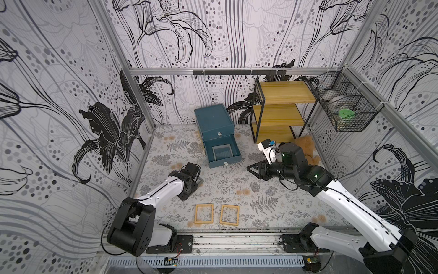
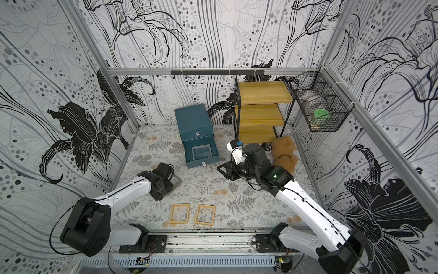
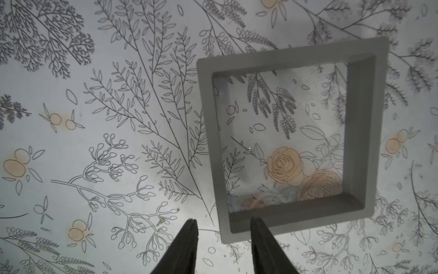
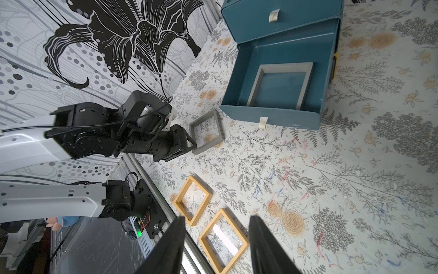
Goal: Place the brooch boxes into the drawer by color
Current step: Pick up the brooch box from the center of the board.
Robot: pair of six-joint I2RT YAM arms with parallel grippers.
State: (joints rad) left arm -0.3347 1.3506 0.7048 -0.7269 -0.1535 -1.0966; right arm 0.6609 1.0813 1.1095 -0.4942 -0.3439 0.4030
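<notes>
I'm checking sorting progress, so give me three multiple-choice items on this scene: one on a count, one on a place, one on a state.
1. How many grey brooch boxes are in the open drawer? A none; B one; C two.
2. Where do the two yellow brooch boxes lie? A in the open drawer; B side by side on the table; C on the shelf rack.
3. The right end effector is: A open and empty; B shut on a yellow box; C shut on the drawer pull.

Answers:
1 B: a single grey frame lies inside the drawer.
2 B: both rest on the table near its front edge.
3 A: its jaws stand apart and grip nothing.
</notes>
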